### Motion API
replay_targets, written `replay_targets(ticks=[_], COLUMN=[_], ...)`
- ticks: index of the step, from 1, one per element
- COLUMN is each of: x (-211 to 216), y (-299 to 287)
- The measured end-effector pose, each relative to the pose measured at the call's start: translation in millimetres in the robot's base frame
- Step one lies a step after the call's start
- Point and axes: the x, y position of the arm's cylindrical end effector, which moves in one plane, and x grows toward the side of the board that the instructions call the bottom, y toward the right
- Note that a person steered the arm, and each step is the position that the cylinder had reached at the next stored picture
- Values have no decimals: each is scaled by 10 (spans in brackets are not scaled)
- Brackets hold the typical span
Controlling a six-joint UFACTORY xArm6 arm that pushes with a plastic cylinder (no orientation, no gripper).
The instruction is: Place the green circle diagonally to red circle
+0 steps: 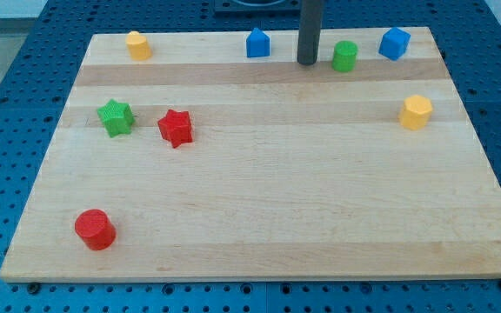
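Observation:
The green circle (345, 56) stands near the view's top edge, right of centre. The red circle (95, 229) sits far off at the view's bottom left. My tip (308, 62) is the lower end of the dark rod; it rests on the board just left of the green circle, a small gap between them. The tip lies between the green circle and a blue house-shaped block (257, 43).
A blue hexagon-like block (394, 43) is right of the green circle. A yellow hexagon (416, 112) is at the right. A yellow block (138, 44) is at top left. A green star (116, 117) and a red star (176, 128) sit at mid-left on the wooden board (259, 217).

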Motion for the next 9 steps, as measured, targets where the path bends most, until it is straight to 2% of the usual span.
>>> replay_targets(ticks=[2,4,9], x=[-274,-304,373], y=[366,649,606])
